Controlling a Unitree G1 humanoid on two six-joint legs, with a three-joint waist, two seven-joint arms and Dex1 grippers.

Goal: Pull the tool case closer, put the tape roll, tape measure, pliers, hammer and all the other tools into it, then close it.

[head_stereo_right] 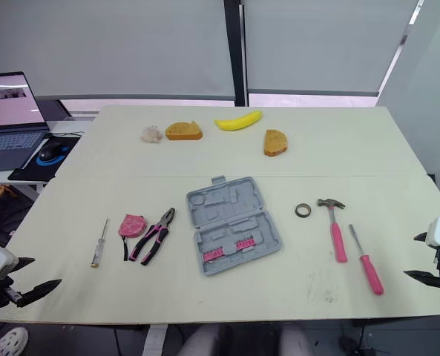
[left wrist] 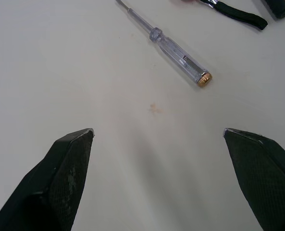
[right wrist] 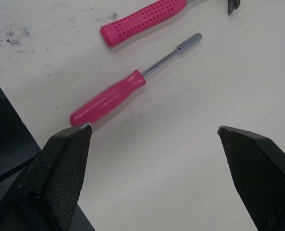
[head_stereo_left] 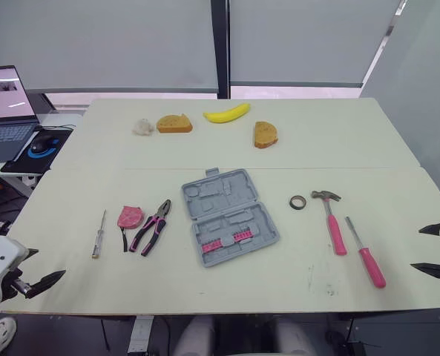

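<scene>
The grey tool case (head_stereo_left: 228,216) lies open mid-table, with pink bits in its near half. To its left are the pink-handled pliers (head_stereo_left: 151,226), a pink tape measure (head_stereo_left: 130,216) and a clear-handled screwdriver (head_stereo_left: 99,233). To its right are the dark tape roll (head_stereo_left: 298,202), a pink-handled hammer (head_stereo_left: 332,219) and a pink driver (head_stereo_left: 366,256). My left gripper (head_stereo_left: 41,267) hangs open at the table's near left corner, short of the clear screwdriver (left wrist: 178,53). My right gripper (head_stereo_left: 420,248) is open at the near right edge, beside the pink driver (right wrist: 111,98). Both hold nothing.
A banana (head_stereo_left: 227,113), two bread slices (head_stereo_left: 174,123) (head_stereo_left: 265,134) and a pale lump (head_stereo_left: 142,127) lie along the far part of the table. A laptop (head_stereo_left: 4,111) and a mouse (head_stereo_left: 43,144) sit on a side desk to the left.
</scene>
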